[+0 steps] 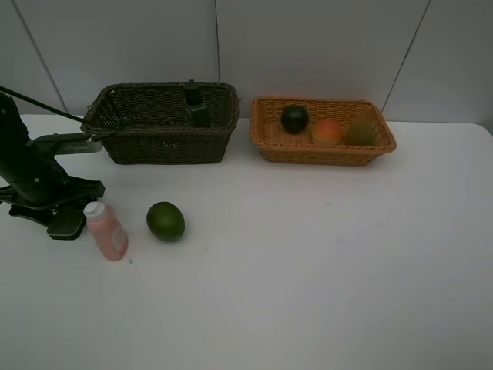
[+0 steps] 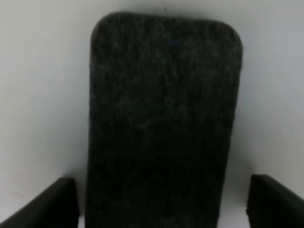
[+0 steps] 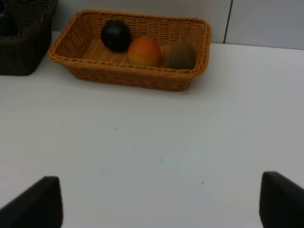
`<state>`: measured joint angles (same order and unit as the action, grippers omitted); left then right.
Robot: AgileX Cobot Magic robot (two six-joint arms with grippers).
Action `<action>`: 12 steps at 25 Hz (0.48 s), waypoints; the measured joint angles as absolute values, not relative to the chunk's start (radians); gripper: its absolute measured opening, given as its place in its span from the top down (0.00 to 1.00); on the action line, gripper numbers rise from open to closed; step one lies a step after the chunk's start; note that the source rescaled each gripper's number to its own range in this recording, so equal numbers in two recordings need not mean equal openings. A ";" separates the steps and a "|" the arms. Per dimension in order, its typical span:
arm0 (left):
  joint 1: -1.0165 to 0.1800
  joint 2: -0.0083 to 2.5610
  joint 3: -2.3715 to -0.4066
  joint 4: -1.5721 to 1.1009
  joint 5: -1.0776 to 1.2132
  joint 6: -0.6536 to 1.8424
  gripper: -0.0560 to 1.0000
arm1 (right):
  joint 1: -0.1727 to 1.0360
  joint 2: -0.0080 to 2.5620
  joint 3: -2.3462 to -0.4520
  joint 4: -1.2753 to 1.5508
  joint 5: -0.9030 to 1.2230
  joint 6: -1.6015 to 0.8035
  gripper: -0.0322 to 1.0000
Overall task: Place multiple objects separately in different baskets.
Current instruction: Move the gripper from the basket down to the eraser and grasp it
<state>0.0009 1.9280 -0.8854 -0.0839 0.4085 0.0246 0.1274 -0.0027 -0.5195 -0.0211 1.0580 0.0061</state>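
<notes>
The left gripper [image 2: 163, 202] is low over the table [image 1: 308, 270], its jaws apart with a finger on either side of the dark green eraser block [image 2: 164, 118]. A sliver of white table shows between each of the fingers [image 2: 47, 206] and the block, so nothing is clamped yet. The block lies flat with its long sides running along the fingers, which lets the jaws close across its narrow width. This looks like the approach to a pick.

Just beside that gripper stands the pink white-capped bottle [image 1: 106, 230], close enough that a careless lift could knock it. The round green fruit [image 1: 166, 221] sits a little farther on. Both are out on the table and unsorted.

At the back, the dark brown basket [image 1: 162, 123] holds the dark green pump bottle [image 1: 196, 104]. The orange-tan basket [image 1: 322, 146] holds the mangosteen [image 1: 294, 119], the peach [image 1: 328, 132] and the kiwi [image 1: 360, 132] in a row. Fruit is going to the tan basket, so the eraser most likely belongs in the dark one.

The right gripper [image 3: 161, 204] hangs above bare table facing the tan basket, its jaws wide and empty.
</notes>
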 joint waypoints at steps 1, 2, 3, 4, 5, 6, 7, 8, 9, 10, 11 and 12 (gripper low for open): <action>0.001 1.928 -0.885 -0.084 0.408 0.023 0.28 | 0.127 -0.003 -0.519 -0.021 1.058 0.006 0.00; 0.001 1.928 -0.885 -0.084 0.408 0.021 0.41 | 0.127 -0.003 -0.519 -0.021 1.058 0.006 0.00; 0.001 1.928 -0.885 -0.084 0.408 0.021 0.57 | 0.127 -0.003 -0.519 -0.021 1.058 0.006 0.00; 0.001 1.928 -0.885 -0.084 0.410 0.020 0.57 | 0.127 -0.003 -0.519 -0.021 1.058 0.006 0.00; 0.001 1.928 -0.885 -0.084 0.410 0.020 0.57 | 0.127 -0.003 -0.519 -0.021 1.058 0.006 0.00; 0.001 1.928 -0.885 -0.084 0.412 0.020 0.57 | 0.127 -0.003 -0.519 -0.021 1.058 0.006 0.00; 0.001 1.928 -0.885 -0.084 0.413 0.020 0.57 | 0.127 -0.003 -0.519 -0.021 1.058 0.006 0.00; 0.001 1.928 -0.885 -0.084 0.413 0.020 0.57 | 0.127 -0.003 -0.519 -0.021 1.058 0.006 0.00; 0.001 1.928 -0.885 -0.084 0.414 0.020 0.57 | 0.127 -0.003 -0.519 -0.021 1.058 0.006 0.00; 0.001 1.928 -0.885 -0.083 0.414 0.020 0.57 | 0.127 -0.003 -0.519 -0.021 1.058 0.006 0.00; 0.001 1.928 -0.885 -0.083 0.414 0.020 0.57 | 0.127 -0.003 -0.519 -0.021 1.058 0.006 0.00; 0.001 1.928 -0.885 -0.083 0.414 0.020 0.57 | 0.127 -0.003 -0.519 -0.021 1.058 0.006 0.00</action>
<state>0.0009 1.9280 -0.8854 -0.0828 0.4137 0.0202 0.1274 -0.0027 -0.5195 -0.0211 1.0580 0.0061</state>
